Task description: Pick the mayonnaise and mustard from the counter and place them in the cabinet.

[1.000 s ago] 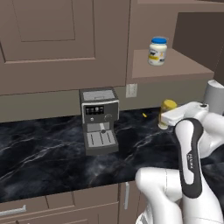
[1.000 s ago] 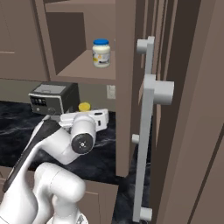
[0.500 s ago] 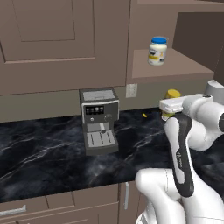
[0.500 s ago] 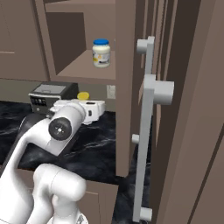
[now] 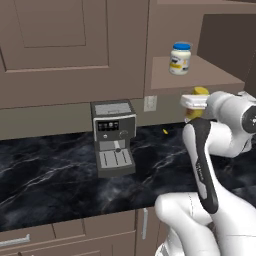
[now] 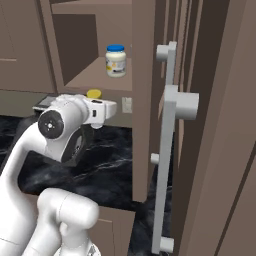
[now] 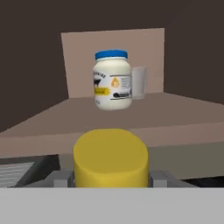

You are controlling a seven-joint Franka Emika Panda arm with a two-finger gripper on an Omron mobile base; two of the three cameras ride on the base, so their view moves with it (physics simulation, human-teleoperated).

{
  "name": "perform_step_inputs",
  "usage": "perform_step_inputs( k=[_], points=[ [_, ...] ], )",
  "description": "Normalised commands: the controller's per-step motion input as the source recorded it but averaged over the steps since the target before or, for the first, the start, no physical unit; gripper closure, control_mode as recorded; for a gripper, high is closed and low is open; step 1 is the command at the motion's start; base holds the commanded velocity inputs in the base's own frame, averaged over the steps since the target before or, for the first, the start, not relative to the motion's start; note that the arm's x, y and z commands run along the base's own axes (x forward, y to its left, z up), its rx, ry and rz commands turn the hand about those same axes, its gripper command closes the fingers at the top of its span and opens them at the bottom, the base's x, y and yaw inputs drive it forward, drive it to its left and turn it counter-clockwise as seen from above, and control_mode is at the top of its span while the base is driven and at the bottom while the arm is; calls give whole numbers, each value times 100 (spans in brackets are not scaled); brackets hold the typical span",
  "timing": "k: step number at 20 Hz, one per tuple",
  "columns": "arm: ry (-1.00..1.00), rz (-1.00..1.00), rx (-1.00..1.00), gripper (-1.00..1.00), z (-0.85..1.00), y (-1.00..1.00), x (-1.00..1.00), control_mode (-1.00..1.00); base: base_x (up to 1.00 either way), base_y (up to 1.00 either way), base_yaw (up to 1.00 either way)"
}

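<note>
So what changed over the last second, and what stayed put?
The gripper, shut on the mustard throughout, has carried it up from just above the counter toward the cabinet shelf edge. Nothing was released. The mayonnaise stays on that shelf, and the coffee machine has not moved.

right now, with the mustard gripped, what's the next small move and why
Probably lift a little more, then ease forward. The gripper is shut on the mustard, whose top sits about level with the cabinet shelf edge. The mayonnaise already stands further in, so aim beside it.
</note>
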Motion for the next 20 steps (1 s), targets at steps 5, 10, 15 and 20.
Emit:
perform_step_inputs(
  k=[5,10,15,20],
  points=[
    [3,-8,8,100,46,0,-8,-100,0,0,0],
    [4,-6,4,100,34,-1,-15,-100,0,0,0],
    [1,-5,0,100,28,-8,-4,-100,0,0,0],
    [0,-2,0,100,31,-16,0,-100,0,0,0]
  ],
)
